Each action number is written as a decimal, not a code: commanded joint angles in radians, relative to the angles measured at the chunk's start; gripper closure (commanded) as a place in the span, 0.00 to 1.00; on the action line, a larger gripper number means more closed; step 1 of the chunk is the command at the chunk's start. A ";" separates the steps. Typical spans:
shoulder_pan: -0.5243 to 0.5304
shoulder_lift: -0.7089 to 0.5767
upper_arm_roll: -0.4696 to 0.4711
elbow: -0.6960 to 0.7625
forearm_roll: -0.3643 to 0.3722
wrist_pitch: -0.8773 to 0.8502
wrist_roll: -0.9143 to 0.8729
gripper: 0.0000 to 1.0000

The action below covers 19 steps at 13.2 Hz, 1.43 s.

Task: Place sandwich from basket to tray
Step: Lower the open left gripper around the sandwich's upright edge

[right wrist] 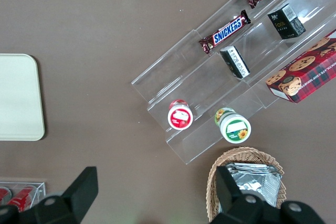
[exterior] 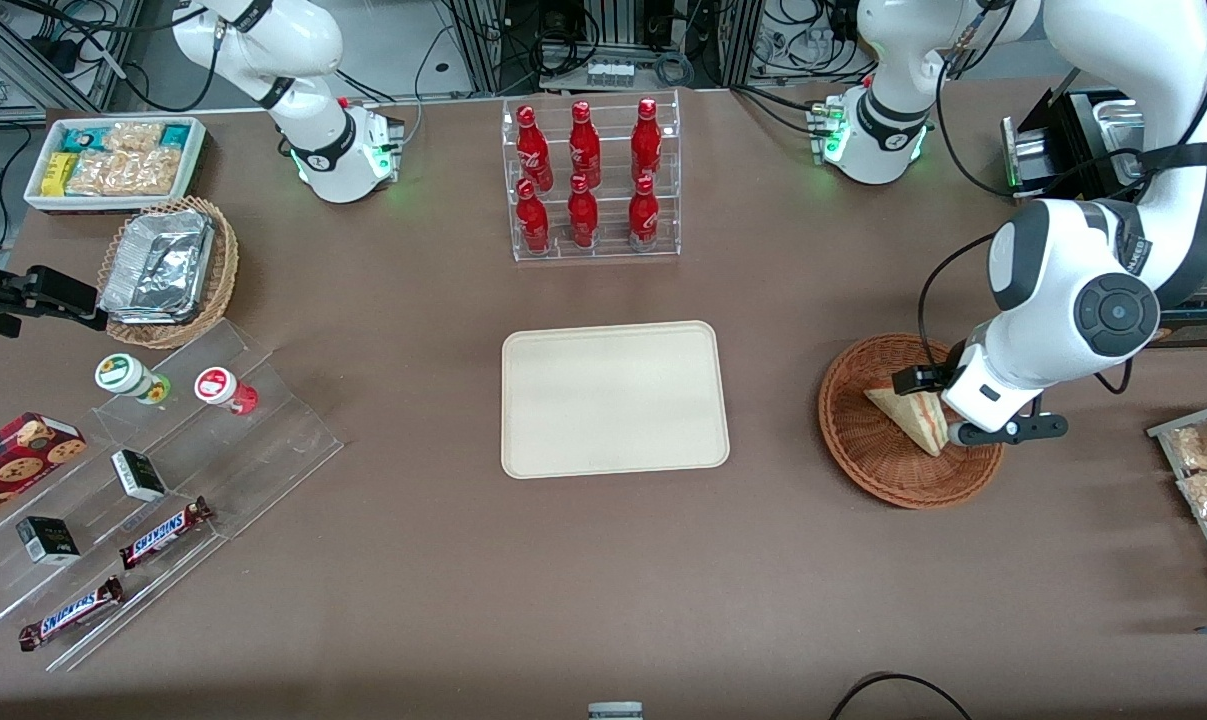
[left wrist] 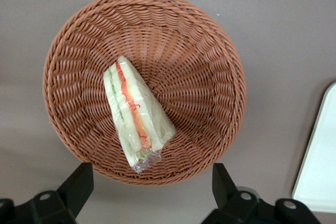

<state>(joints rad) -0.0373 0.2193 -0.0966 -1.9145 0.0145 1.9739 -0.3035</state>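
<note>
your pincer [left wrist: 149, 192] hangs above the basket [exterior: 863, 455] with its fingers [left wrist: 79, 184] spread wide, released and holding nothing. the sandwich [left wrist: 136, 114] lies inside the basket [left wrist: 205, 77], a wrapped wedge on the woven floor, one end up against the rim. in the wrist view you see the whole sandwich, its red and green filling edge facing up, with bare wicker all around it. in the front view the arm's wrist covers part of the sandwich [exterior: 908, 415] and part of the basket, and the pincer itself is hard to make out under the arm.

the tray [exterior: 613, 400] sits flat on the tabletop [exterior: 603, 580], well apart from the basket, toward the parked arm's end. nothing lies on it, and the brown strip between basket and tray is open. the wrist view catches only a cut-off corner of the tray [left wrist: 317, 171]. a clear rack of red bottles [exterior: 588, 180] stands farther from the front camera than the tray.
</note>
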 commanded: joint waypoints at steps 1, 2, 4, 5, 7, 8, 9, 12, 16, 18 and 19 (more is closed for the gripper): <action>-0.007 0.003 0.002 -0.015 0.013 0.025 -0.214 0.00; -0.007 0.003 0.002 -0.023 0.013 0.035 -0.268 0.00; 0.000 0.000 0.002 -0.038 0.007 0.046 -0.292 0.00; 0.002 -0.003 0.002 -0.037 0.001 0.046 -0.296 0.00; 0.004 -0.003 0.003 -0.040 -0.001 0.048 -0.332 0.00; 0.004 -0.005 0.003 -0.055 0.001 0.057 -0.341 0.00; 0.004 -0.024 0.003 -0.096 0.001 0.103 -0.341 0.00; 0.004 -0.089 0.003 -0.248 0.002 0.265 -0.342 0.00; 0.005 -0.126 0.006 -0.322 0.005 0.350 -0.345 0.00; 0.005 -0.152 0.026 -0.372 0.009 0.396 -0.344 0.00; 0.005 -0.150 0.028 -0.389 0.009 0.422 -0.344 0.00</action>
<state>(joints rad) -0.0332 0.1153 -0.0780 -2.2321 0.0143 2.3384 -0.6323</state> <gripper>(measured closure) 0.000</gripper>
